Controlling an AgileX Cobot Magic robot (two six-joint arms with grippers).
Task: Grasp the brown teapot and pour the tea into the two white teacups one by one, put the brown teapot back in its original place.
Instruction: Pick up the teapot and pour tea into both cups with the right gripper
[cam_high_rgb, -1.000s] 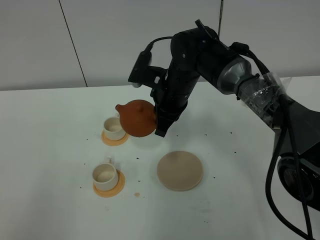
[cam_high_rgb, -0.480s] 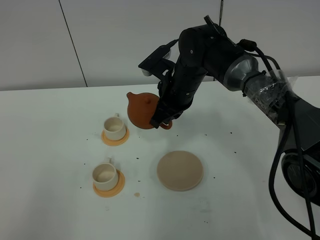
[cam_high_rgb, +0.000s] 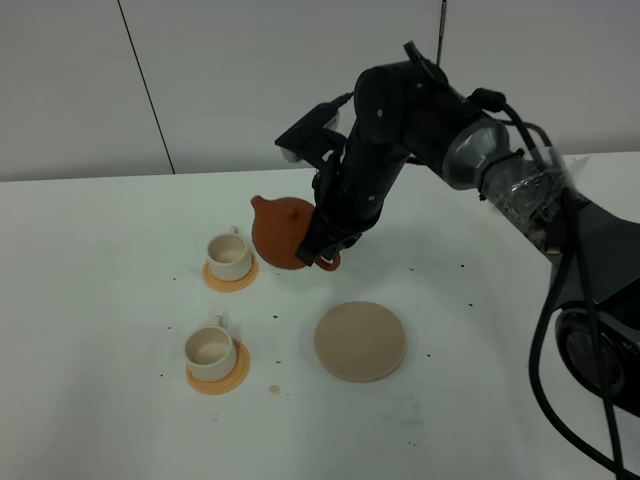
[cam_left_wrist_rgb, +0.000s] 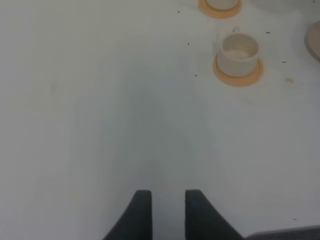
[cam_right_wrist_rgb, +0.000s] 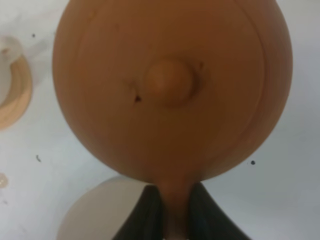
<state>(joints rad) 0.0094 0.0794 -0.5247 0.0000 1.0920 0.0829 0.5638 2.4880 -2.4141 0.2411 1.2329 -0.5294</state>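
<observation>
Left gripper (cam_left_wrist_rgb: 167, 196) hung high over the bare white table (cam_high_rgb: 90, 300), well left of the round flat beige disc (cam_high_rgb: 360, 340). Its black fingers were a little parted, gripping nothing. Near small cream-white teacup (cam_high_rgb: 209, 347) stood on its orange coaster (cam_high_rgb: 222, 378), left of the disc. Far small cream-white teacup (cam_high_rgb: 229, 255) stood on a second orange coaster (cam_high_rgb: 232, 278), left of and behind the disc. Squat reddish-brown clay teapot (cam_high_rgb: 283, 232) hung in the air behind the disc, between it and the far teacup. It was a bit tilted, spout toward that cup but not over it. Right gripper (cam_high_rgb: 322, 250) was clenched on the teapot's loop handle.

Progress, my read: teapot was up, so the grasp was done. Whether either cup got tea could not be told, insides too small and pale. Disc was bare, so the return was left to do.

Views: only the high camera showed both cups, disc and teapot together; no left arm was in it. Left wrist view alone showed the left gripper, plus the near teacup. Right wrist view alone showed the fingers (cam_right_wrist_rgb: 148, 215) pinching the handle, the knobbed lid (cam_right_wrist_rgb: 170, 82) seated, and the disc partly beneath.
</observation>
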